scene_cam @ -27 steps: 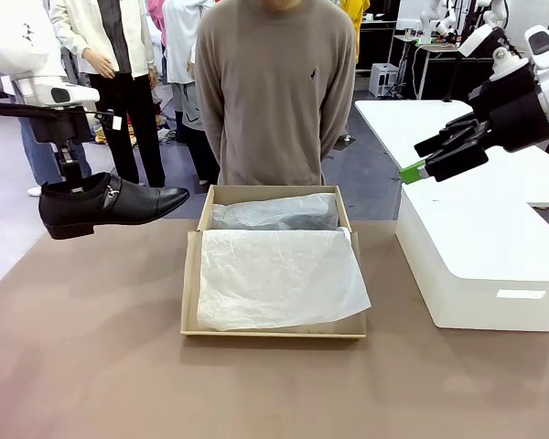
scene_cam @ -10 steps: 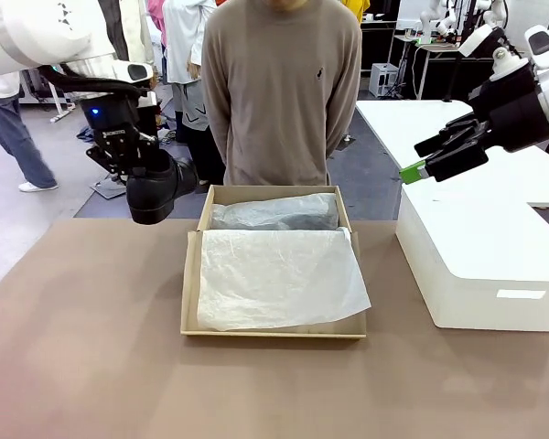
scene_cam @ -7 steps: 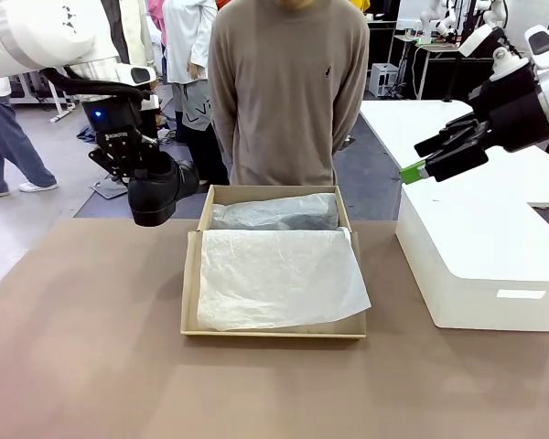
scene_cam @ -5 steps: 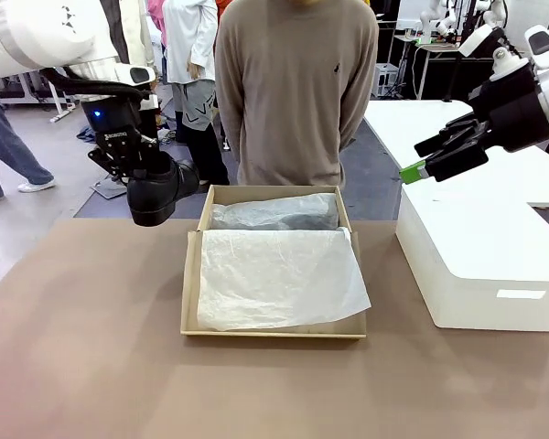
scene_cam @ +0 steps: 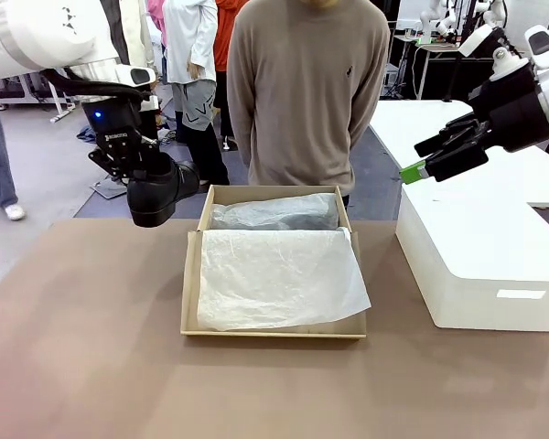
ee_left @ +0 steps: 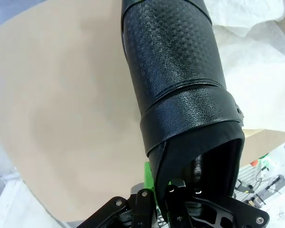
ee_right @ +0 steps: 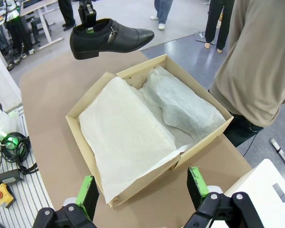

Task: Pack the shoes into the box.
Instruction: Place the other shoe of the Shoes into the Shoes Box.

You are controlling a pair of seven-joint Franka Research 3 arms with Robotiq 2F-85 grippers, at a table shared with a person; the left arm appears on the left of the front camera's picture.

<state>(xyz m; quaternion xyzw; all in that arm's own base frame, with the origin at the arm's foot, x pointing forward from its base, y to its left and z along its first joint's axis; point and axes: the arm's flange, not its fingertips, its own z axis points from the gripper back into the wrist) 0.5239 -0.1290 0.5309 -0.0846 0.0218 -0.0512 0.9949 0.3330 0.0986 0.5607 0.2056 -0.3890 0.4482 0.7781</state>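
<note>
One black shoe [scene_cam: 156,189] hangs end-on above the table, just off the far left corner of the box [scene_cam: 190,285]. My left gripper [scene_cam: 131,163] is shut on the shoe's heel collar; the left wrist view looks down the shoe [ee_left: 173,71] from my fingers [ee_left: 173,190]. The tan box [ee_right: 204,142] lies open, with white tissue paper [scene_cam: 279,277] over its near half and a tissue-wrapped shape [scene_cam: 274,212] in the far half. The right wrist view shows the shoe [ee_right: 109,37] side-on beyond the box. My right gripper [scene_cam: 419,163] is open and holds nothing, hovering high at the right [ee_right: 142,187].
A large white block [scene_cam: 476,265] stands on the brown table [scene_cam: 91,347] right of the box. A person in a taupe sweater [scene_cam: 306,91] stands at the far edge behind the box. Other people walk in the background.
My left arm has carried the shoe from the far left to the box's far left corner and turned it end-on; in the last second it holds still. The person has stepped right.
</note>
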